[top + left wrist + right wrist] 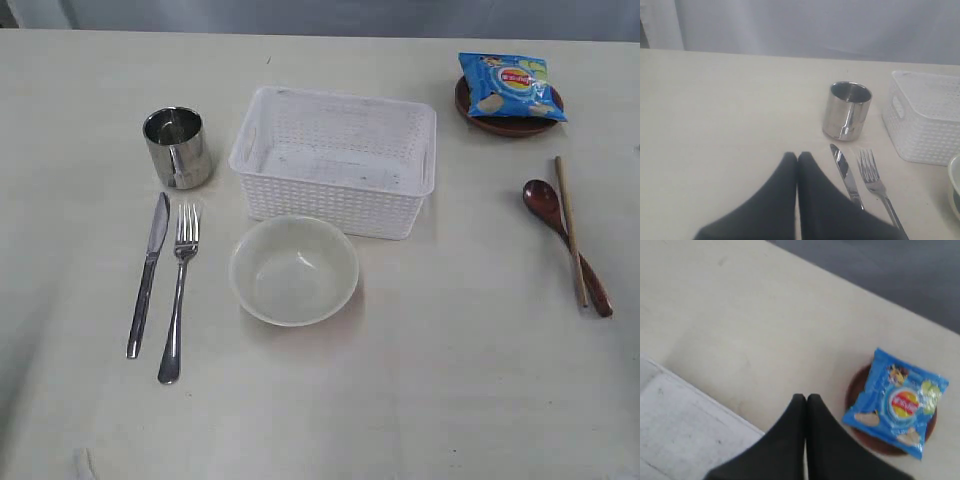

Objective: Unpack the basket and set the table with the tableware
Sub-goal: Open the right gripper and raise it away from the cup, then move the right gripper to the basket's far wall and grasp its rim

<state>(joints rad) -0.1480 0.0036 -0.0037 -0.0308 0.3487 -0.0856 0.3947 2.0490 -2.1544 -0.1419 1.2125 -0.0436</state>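
Pressed together on nothing: left gripper (797, 154) and right gripper (806, 396). With basket (340, 205) seemingly emptied, best lifted straight away, clear of fork (872, 172) and chip bag (895, 402).

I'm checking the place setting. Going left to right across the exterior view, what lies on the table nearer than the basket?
knife → fork → bowl → wooden spoon; the chopsticks cross the spoon, so they are left unranked.

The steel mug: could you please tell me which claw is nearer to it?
Left. The left claw is well short of the mug and the knife. The right claw is high up and sees the chip bag on the brown plate, with the mug outside its view.
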